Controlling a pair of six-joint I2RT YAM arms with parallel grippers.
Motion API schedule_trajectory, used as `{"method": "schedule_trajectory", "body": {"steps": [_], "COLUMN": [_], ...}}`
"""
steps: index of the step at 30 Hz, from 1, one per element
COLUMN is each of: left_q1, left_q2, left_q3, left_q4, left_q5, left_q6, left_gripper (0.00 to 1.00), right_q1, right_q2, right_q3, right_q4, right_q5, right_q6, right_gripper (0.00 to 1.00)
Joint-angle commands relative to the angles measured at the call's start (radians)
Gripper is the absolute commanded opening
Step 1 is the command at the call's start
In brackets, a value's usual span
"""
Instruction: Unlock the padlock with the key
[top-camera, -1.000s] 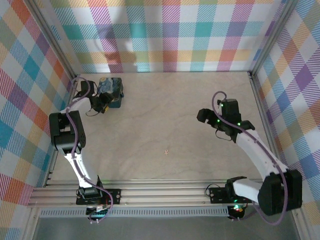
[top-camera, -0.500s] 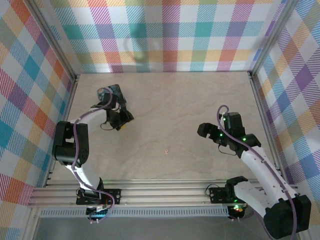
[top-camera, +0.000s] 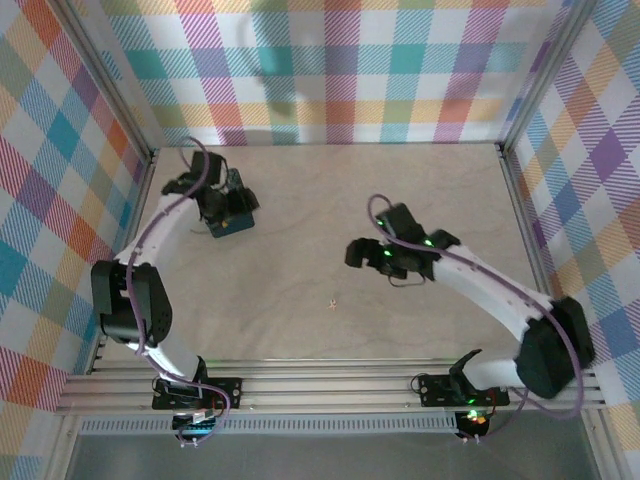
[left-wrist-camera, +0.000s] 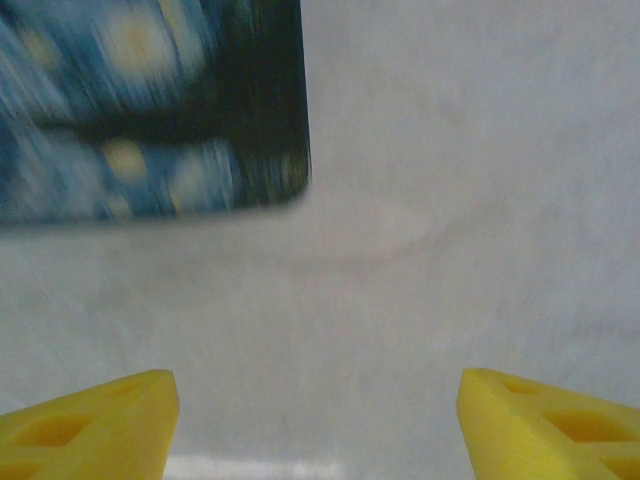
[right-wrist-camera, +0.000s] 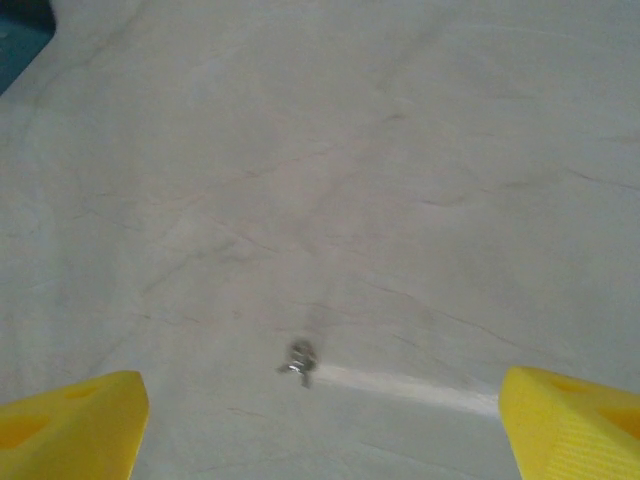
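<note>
**A:** Jaws status?

**B:** Left jaws are spread wide with nothing between them. I see the yellow wedge pads (left-wrist-camera: 90, 420), which have hollow pockets, over bare worktop (top-camera: 400, 190). It's pale and matte with faint veining. Right jaws are also spread wide and empty, same yellow pads (right-wrist-camera: 70, 420).

**A:** Lock?

**B:** There's a tiny silvery metal piece (right-wrist-camera: 300, 363) around the worktop's middle, slightly toward the near edge. It's ahead of the right jaws and touches neither pad. It's too small for me to tell lock from key.

**A:** The box?

**B:** The blue box (left-wrist-camera: 150, 110) has a glossy swirl print with yellow blots and a rounded corner. It's blurred, near the far left corner, ahead-left of the left jaws and clear of the pads.

**A:** Versus a second ago?

**B:** The right arm (top-camera: 470, 280) swung in from the right edge toward the middle. The left arm (top-camera: 165, 225) is now stretched out. The box has turned slightly and sits a bit nearer.
</note>
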Motion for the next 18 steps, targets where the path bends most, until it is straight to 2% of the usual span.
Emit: {"method": "schedule_trajectory", "body": {"steps": [1,3,6,10,14,18], "left_q1": [0.074,0.121,0.184,0.212,0.211,0.205], "left_q2": [0.114,0.169,0.235,0.35,0.472,0.495], "left_q3": [0.124,0.174,0.197,0.289,0.419,0.392], "left_q4": [-0.135,-0.151,-0.103,-0.098,-0.166,-0.155], "left_q5": [-0.047,-0.052,0.001,0.048,0.062,0.11], "left_q6": [0.037,0.026,0.014,0.042,0.106,0.135], "left_gripper": [0.74,0.75,0.75,0.74,0.73,0.64], "right_q1": [0.021,0.022,0.021,0.019,0.017,0.004], "right_q2": [0.16,0.269,0.402,0.534,0.552,0.528], "right_q3": [0.173,0.282,0.441,0.579,0.536,0.44], "right_q4": [0.001,-0.009,-0.032,-0.051,0.004,0.038], "right_q5": [-0.074,-0.125,-0.156,-0.181,-0.196,-0.215], "right_q6": [0.005,-0.023,-0.082,-0.134,-0.139,-0.137], "right_gripper": [0.91,0.91,0.92,0.91,0.91,0.91]}}
